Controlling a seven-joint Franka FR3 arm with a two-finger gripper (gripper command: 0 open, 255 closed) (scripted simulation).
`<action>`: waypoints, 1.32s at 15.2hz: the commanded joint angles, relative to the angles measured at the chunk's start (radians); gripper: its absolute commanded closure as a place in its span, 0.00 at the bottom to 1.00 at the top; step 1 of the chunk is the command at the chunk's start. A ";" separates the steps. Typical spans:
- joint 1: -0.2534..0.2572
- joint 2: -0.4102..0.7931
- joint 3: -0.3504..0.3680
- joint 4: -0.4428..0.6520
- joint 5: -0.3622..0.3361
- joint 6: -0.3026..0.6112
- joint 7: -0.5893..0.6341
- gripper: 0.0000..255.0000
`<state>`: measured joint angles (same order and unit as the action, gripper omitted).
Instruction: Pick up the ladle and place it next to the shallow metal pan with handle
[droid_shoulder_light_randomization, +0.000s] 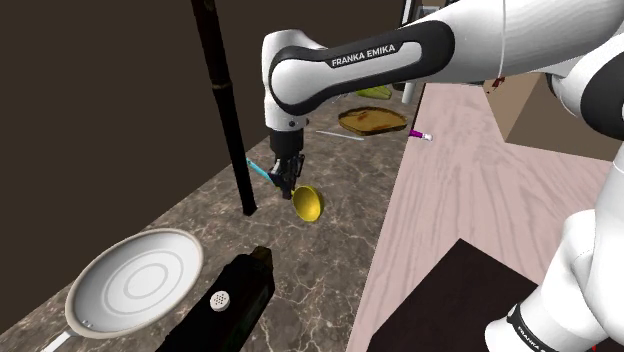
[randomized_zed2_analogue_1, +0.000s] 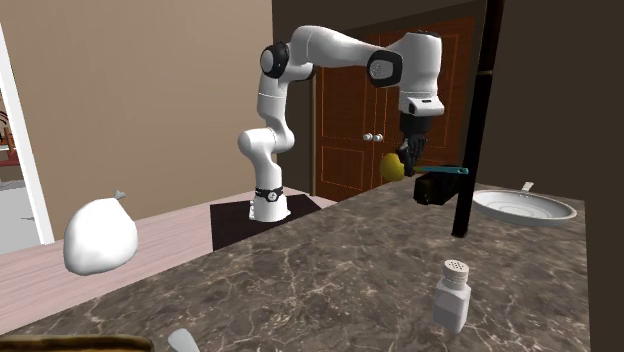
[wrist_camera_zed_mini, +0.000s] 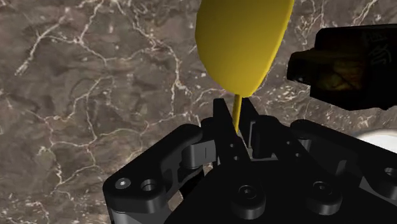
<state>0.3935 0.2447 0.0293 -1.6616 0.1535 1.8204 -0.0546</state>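
Pick is done, place is not. Gripper (wrist_camera_zed_mini: 236, 121) fingers are clamped on the thin yellow stem of the ladle (wrist_camera_zed_mini: 242, 38), with the yellow bowl hanging out past the fingertips. In the shoulder view the ladle (droid_shoulder_light_randomization: 308, 203) is at frame centre, under the gripper (droid_shoulder_light_randomization: 290, 178), and looks clear of the counter (droid_shoulder_light_randomization: 330, 250), so it is lifted. A teal handle end sticks out on the other side of the fingers.

Pan (droid_shoulder_light_randomization: 100, 262) sits at lower left of the shoulder view, well apart from the ladle. A black bottle (droid_shoulder_light_randomization: 240, 290) and a black post (droid_shoulder_light_randomization: 228, 110) lie between or near the path. In the second exterior view the ladle (randomized_zed2_analogue_1: 393, 166) is at mid right, and the pan (randomized_zed2_analogue_1: 525, 207) is further right, past the post (randomized_zed2_analogue_1: 465, 150).

What's left, as I judge it: carry over to the pan, lower, let go beside it. Roughly halfway.

Counts:
- 1 ladle
- 1 pan
- 1 gripper
- 1 black bottle
- 1 post
- 1 shaker (randomized_zed2_analogue_1: 452, 293), lower right of the second exterior view
- 1 white sack (randomized_zed2_analogue_1: 100, 238), left of the second exterior view
- 1 brown dish (droid_shoulder_light_randomization: 372, 121), upper middle of the shoulder view
- 1 purple pen (droid_shoulder_light_randomization: 421, 135), upper middle of the shoulder view
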 joint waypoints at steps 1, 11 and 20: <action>0.029 0.009 0.018 0.012 0.000 0.004 0.044 1.00; 0.100 0.055 0.059 0.006 -0.004 0.073 0.148 1.00; 0.102 0.090 0.060 -0.067 0.000 0.180 0.132 1.00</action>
<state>0.4954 0.3310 0.0891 -1.7211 0.1526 1.9883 0.0798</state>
